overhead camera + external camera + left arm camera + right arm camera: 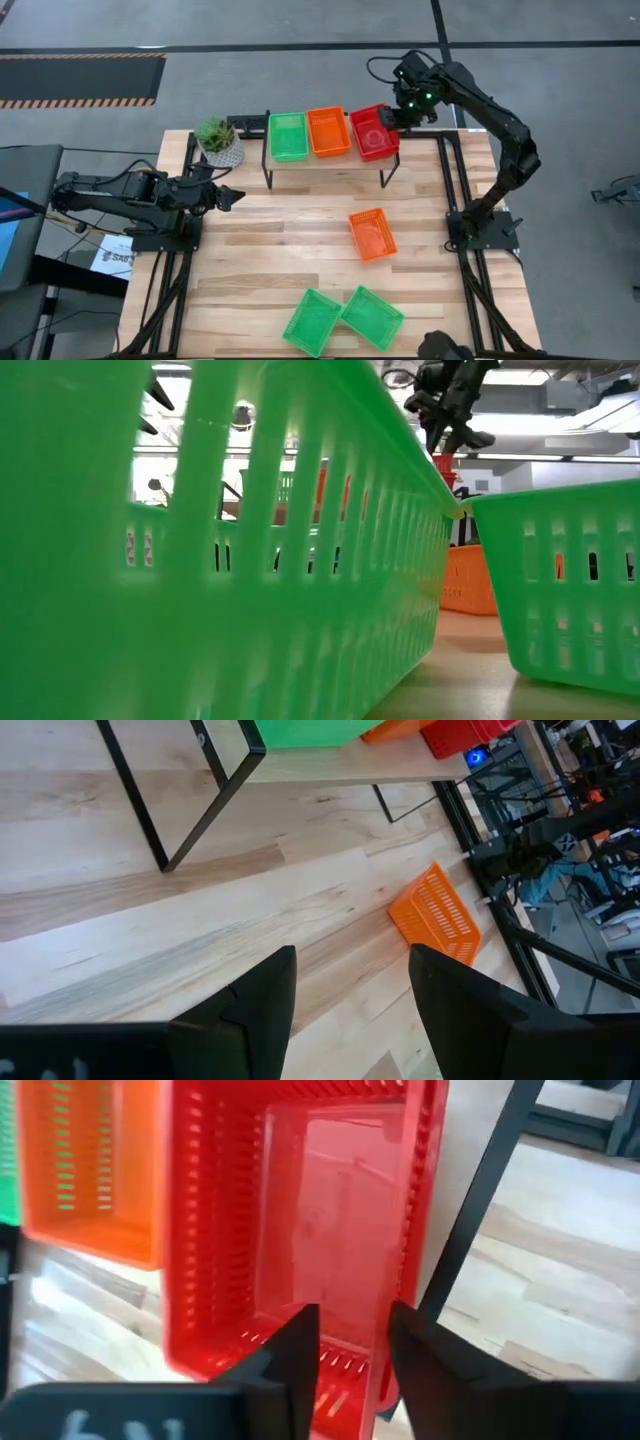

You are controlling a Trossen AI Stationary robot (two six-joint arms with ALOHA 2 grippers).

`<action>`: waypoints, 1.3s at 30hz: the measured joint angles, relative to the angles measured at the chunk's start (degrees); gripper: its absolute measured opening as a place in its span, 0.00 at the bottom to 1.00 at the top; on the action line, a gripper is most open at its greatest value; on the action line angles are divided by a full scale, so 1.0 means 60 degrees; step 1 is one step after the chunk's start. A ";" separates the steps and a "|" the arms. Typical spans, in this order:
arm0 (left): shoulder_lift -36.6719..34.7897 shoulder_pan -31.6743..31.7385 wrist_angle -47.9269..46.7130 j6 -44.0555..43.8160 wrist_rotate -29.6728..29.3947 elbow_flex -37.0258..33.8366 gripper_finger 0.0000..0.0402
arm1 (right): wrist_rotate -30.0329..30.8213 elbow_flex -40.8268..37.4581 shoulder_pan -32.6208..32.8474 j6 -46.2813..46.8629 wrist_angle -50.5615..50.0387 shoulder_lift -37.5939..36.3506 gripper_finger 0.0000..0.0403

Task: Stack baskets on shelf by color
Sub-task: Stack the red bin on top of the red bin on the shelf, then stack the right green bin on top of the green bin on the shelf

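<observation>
The shelf (325, 160) stands at the table's far side with a green basket (287, 136), an orange basket (328, 131) and a red basket (374, 132) side by side on its board. My right gripper (353, 1342) hangs open over the red basket's (320, 1220) far right end. Its fingers point steeply down and stand apart on either side of that end wall. An orange basket (372, 234) and two green baskets (312, 322) (372, 317) rest on the tabletop. My left gripper (350, 990) waits open above the table's left side.
A potted plant (219, 140) stands at the shelf's left end. The shelf's black legs (150, 820) reach down to the tabletop. In the low view the two green baskets (250, 560) (570, 580) fill the foreground, with the loose orange basket (468, 580) behind them.
</observation>
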 joint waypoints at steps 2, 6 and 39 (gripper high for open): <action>-0.0001 0.0001 -0.0001 -0.0004 0.0000 0.0000 0.46 | 0.0001 0.0254 0.0121 0.0053 -0.0070 -0.0128 0.41; -0.0002 0.0001 0.0001 -0.0007 0.0004 0.0000 0.46 | 0.0005 0.0722 0.0813 0.0360 -0.0752 -0.0629 0.49; 0.0001 -0.0002 0.0041 0.0324 0.0036 0.0001 0.46 | 0.2321 -0.2472 1.3556 0.8041 0.2733 0.1140 0.49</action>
